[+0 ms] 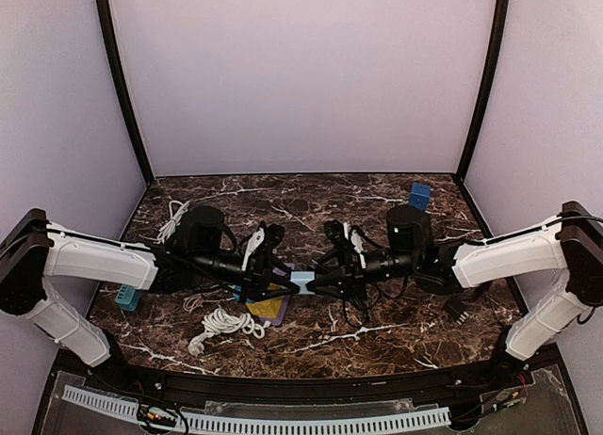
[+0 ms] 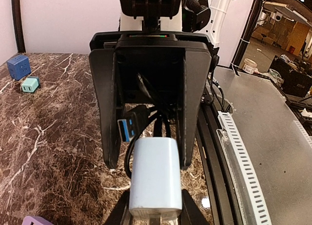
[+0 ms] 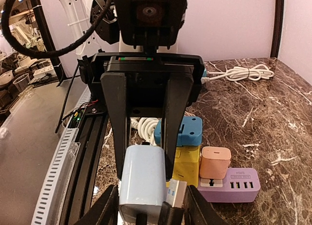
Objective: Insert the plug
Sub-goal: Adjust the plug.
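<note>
Your left gripper [image 1: 285, 286] pinches the charger [image 2: 156, 178] at the centre, likely to steady it as a socket. Your right gripper [image 2: 148, 164] stands spread around the plug [image 2: 129, 130], which leans on one finger just beside the charger, not yet in. You have one plug, one held charger and two white cables [image 1: 226, 322] coiled on the left.

Soft, even light from above leaves only faint shadows on the glossy bench [image 1: 396, 195], the overhead view bows at its edges, and the near charger [image 2: 156, 176] looks slightly soft in close-up.
</note>
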